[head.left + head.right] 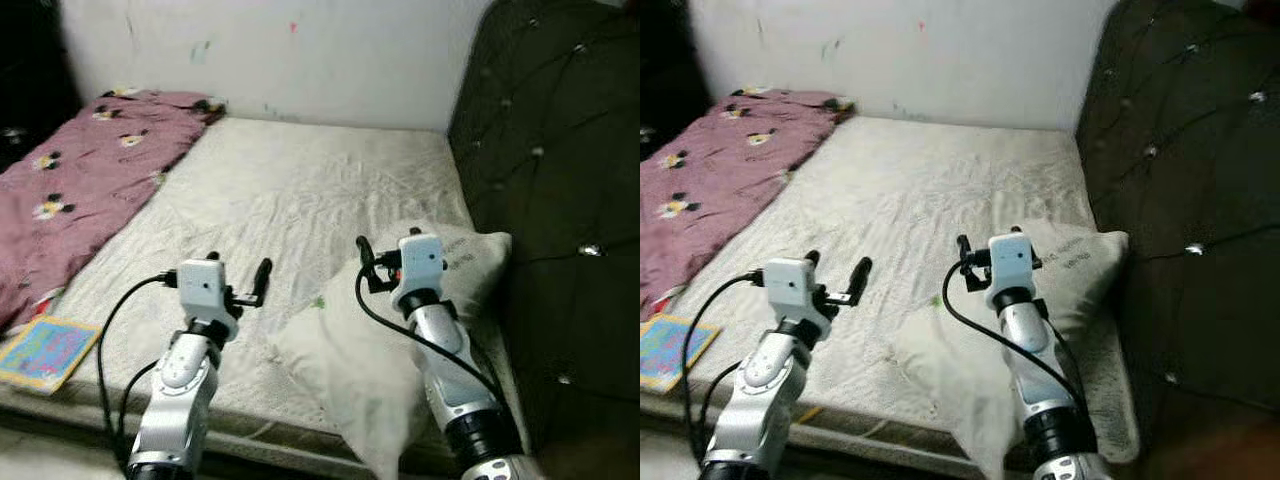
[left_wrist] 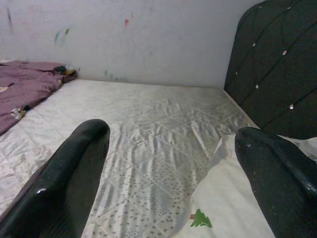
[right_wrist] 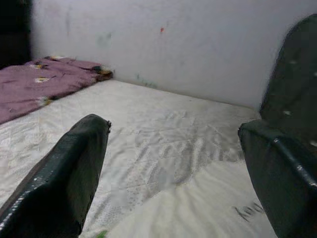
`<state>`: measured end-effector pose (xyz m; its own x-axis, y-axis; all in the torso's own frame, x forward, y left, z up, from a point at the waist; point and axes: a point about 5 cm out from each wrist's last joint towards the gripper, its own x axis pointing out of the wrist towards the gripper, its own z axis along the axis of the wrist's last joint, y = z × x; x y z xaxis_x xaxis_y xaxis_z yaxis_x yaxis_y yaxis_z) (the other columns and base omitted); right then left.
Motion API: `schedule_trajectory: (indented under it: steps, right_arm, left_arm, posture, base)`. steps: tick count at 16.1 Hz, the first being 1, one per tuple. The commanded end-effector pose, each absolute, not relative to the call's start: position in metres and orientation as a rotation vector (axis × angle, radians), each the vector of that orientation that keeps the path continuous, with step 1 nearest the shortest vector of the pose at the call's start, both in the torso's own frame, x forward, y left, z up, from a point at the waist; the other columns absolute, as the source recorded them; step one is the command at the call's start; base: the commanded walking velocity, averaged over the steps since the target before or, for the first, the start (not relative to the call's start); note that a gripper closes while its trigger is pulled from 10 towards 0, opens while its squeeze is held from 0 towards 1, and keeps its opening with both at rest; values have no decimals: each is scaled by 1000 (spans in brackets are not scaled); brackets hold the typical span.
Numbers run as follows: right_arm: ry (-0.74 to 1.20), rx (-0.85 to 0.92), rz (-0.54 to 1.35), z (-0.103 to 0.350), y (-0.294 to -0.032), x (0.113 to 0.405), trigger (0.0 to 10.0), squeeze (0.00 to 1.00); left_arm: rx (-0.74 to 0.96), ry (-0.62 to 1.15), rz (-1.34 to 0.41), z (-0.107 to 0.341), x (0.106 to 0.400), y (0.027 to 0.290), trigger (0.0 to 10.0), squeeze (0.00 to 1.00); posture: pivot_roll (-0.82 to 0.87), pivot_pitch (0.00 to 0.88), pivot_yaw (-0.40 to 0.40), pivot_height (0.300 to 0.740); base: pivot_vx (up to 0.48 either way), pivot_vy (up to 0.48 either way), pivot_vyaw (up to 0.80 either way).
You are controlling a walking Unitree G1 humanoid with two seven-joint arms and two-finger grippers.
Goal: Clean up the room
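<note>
Apparently the robot stands at the side of the bed (image 1: 300,190), both arms raised over the mattress and neither holding anything, so the step in hand looks like the approach to the white pillow (image 1: 370,350), which lies askew at the lower centre-right of the head frames, its far corner near the dark tufted headboard (image 1: 560,180) on the right. The right gripper (image 1: 380,262) hovers over the pillow's upper part, its fingers spread wide in its wrist view; the left gripper (image 1: 240,285) hangs just beside the pillow's left edge, likewise spread, with the pillow's green-marked corner below it to the right. A pink patterned blanket (image 1: 80,170) lies rumpled along the upper left, and a colourful book (image 1: 45,350) rests at the lower left edge of the mattress. Next, most likely, one gripper must drop onto the pillow and pinch a fold of the soft fabric, which may slip or bunch.
</note>
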<state>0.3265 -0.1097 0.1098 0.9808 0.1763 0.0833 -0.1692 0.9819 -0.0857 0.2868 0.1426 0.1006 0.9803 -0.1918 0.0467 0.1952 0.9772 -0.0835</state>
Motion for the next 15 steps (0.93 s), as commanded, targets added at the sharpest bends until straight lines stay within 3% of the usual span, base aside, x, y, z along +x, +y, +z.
schedule_trajectory:
  steps: [1, 9, 15]
  right_arm:
    - [-106, -78, 169, 114, -111, 329, 10000, 0]
    - [-118, -80, 169, 118, -112, 333, 10000, 0]
    - [-117, -81, 175, 118, -112, 334, 10000, 0]
  left_arm:
    - [-91, -48, -218, 103, 287, 140, 10000, 0]
    - [-83, -56, -215, 103, 288, 140, 10000, 0]
    - [-77, -44, -193, 101, 289, 140, 10000, 0]
  posture:
    - [25, 0, 14, 740]
    - [28, 0, 13, 740]
    - [30, 0, 7, 740]
  base:
    - [0, 0, -800]
    - [0, 0, -588]
    - [0, 0, -800]
